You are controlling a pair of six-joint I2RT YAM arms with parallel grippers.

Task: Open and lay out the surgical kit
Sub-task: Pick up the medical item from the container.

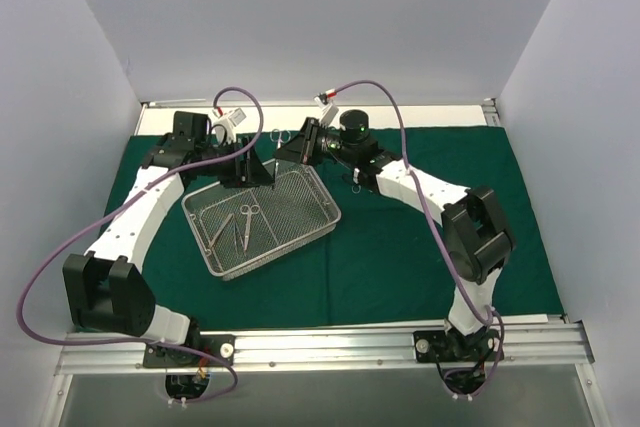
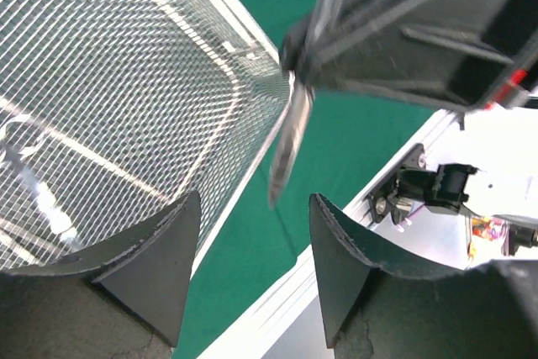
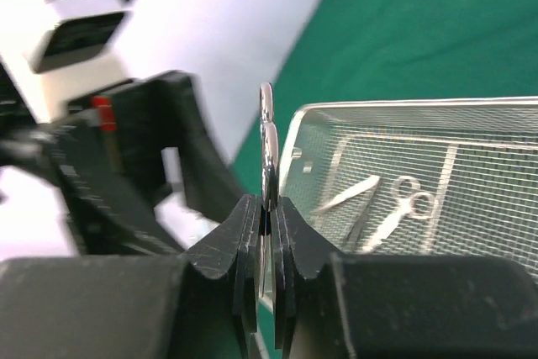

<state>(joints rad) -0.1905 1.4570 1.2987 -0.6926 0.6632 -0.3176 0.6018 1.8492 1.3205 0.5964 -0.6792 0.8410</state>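
The dark green cloth (image 1: 400,247) lies spread flat on the table, with the silver wire-mesh tray (image 1: 290,209) on it left of centre. Two or three steel instruments (image 1: 243,225) lie in the tray. My right gripper (image 3: 264,208) is shut on a slim steel instrument (image 3: 267,136), held edge-on just beyond the tray's far corner. Its tip (image 2: 286,149) hangs above my left gripper (image 2: 255,208), which is open with nothing between its fingers (image 2: 172,245). A pair of scissors (image 1: 275,134) lies on the cloth behind both grippers.
Grey walls close in the left, back and right. A white strip (image 1: 420,115) runs behind the cloth and an aluminium rail (image 1: 320,342) carries the arm bases in front. Purple cables (image 1: 40,277) loop from both wrists.
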